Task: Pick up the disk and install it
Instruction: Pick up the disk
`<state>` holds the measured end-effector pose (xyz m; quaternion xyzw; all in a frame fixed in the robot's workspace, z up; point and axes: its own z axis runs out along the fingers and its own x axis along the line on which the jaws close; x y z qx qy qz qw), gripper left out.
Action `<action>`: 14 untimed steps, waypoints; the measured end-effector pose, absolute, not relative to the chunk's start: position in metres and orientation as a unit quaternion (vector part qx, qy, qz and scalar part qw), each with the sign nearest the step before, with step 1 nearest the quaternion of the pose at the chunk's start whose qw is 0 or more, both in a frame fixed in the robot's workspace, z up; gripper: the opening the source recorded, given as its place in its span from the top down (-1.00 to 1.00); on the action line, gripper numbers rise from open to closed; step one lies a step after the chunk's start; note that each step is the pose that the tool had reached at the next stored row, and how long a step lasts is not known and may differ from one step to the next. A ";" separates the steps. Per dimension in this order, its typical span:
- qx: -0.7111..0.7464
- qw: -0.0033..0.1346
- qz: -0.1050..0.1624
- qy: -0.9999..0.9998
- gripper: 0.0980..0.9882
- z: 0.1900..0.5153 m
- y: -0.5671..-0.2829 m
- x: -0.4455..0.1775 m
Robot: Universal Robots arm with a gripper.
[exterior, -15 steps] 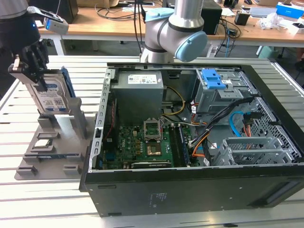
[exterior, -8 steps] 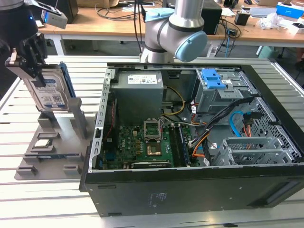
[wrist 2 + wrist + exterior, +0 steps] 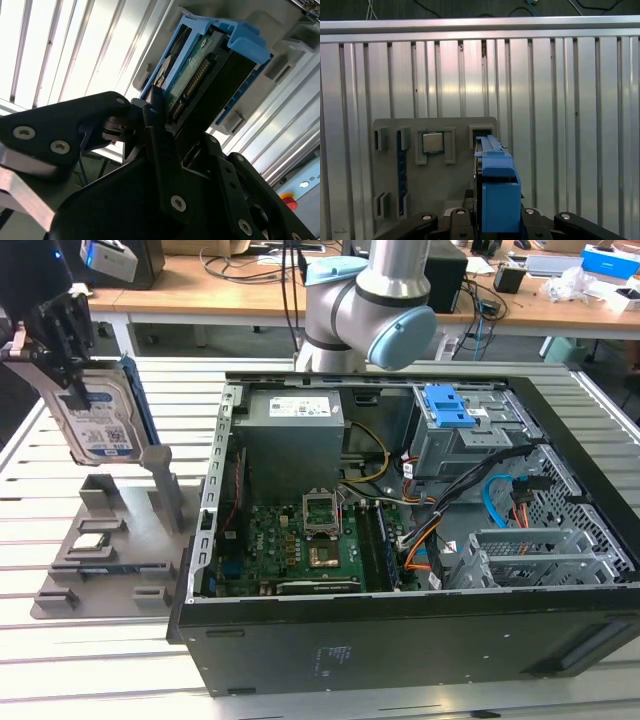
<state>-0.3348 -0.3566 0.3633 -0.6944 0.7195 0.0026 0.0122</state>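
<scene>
Jaws grip the disk (image 3: 100,418) on edge between them, raised above the grey fixture plate (image 3: 130,540).

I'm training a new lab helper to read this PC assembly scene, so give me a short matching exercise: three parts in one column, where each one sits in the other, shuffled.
Column one:
1. disk
2. processor chip
3. blue latch

Column two:
a. inside the open computer case, on a grey metal cage
b. clamped in the tool, held tilted above the holder
c. lying flat in a recess of the grey holder

Pairs: 1-b, 2-c, 3-a.
</scene>
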 end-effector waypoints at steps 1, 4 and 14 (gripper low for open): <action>-0.694 0.012 0.003 0.719 0.41 0.365 -0.357 -0.335; -0.694 0.012 0.003 0.719 0.41 0.371 -0.356 -0.335; -0.694 0.012 0.003 0.719 0.41 0.396 -0.356 -0.334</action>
